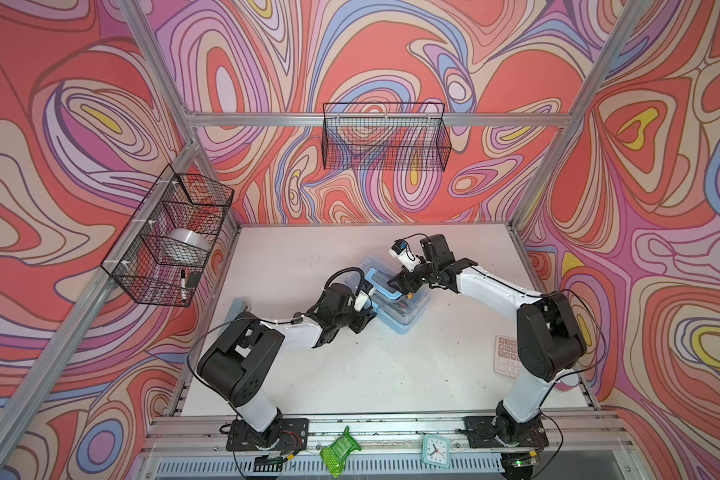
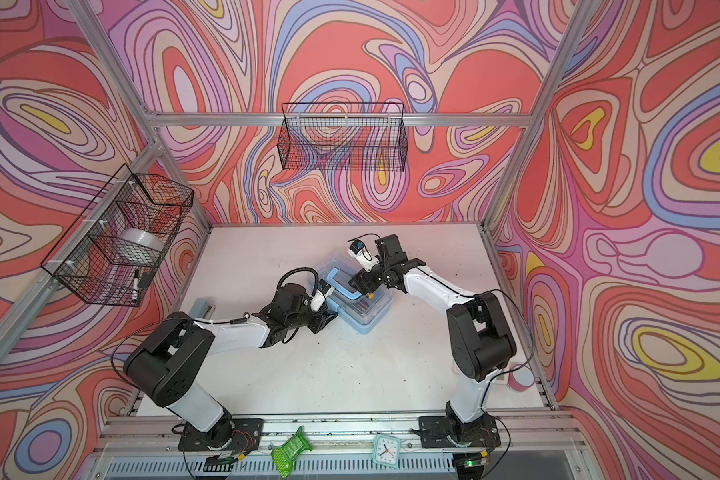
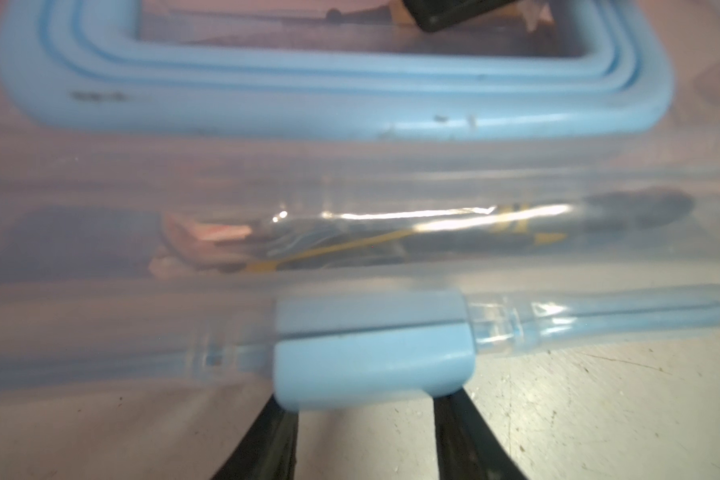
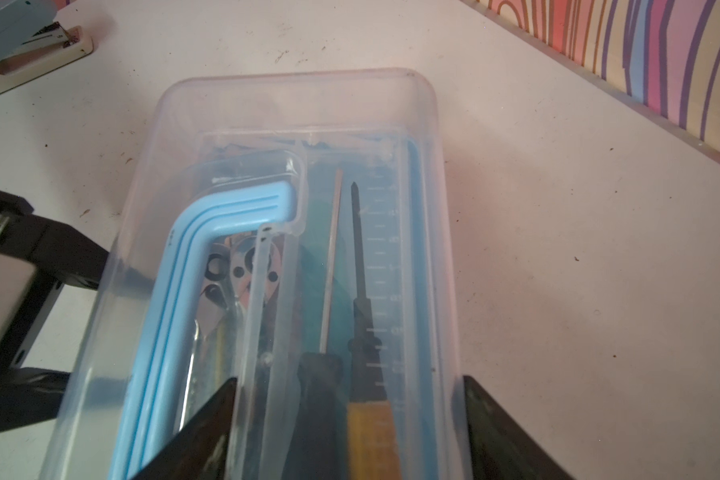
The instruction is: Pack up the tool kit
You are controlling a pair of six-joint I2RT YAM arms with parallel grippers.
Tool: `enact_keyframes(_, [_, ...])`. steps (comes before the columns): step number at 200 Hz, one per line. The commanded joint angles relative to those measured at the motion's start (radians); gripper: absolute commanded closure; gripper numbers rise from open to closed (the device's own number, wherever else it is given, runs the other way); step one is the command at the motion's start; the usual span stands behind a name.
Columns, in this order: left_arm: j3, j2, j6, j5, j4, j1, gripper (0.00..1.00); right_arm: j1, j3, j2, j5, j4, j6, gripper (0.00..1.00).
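The tool kit [image 1: 408, 316] [image 2: 368, 321], a light blue box under a clear lid, lies mid-table with its blue handle [image 1: 381, 286] [image 4: 184, 291] flat on the lid. Through the lid I see a yellow-handled screwdriver [image 4: 368, 428] and a thin metal shaft [image 4: 331, 257]. My left gripper [image 1: 371, 315] [image 3: 366, 409] is at the box's near-left side. Its jaws stand apart and the tips run under the blue latch [image 3: 373, 365]. My right gripper [image 1: 400, 287] [image 4: 350, 415] is closed on the lid, with one finger over the lid and the other beyond the box's long side.
A grey-blue stapler [image 1: 240, 305] [image 4: 21, 41] lies left of the box. A pink calculator [image 1: 507, 355] sits by the right arm's elbow. Wire baskets hang on the left wall [image 1: 171, 237] and back wall [image 1: 385, 137]. A green object [image 1: 339, 451] and a clock [image 1: 436, 449] rest on the front rail.
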Motion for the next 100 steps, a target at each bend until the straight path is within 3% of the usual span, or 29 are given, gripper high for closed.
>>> enact_keyframes(1, [0.061,0.032,-0.013,0.011,0.18,0.013,0.68,0.027,-0.062,0.027,-0.049,-0.201,-0.079,0.33])
enact_keyframes(100, [0.049,0.093,-0.024,0.043,0.299,0.028,0.68,0.028,-0.074,0.033,-0.076,-0.245,-0.107,0.39])
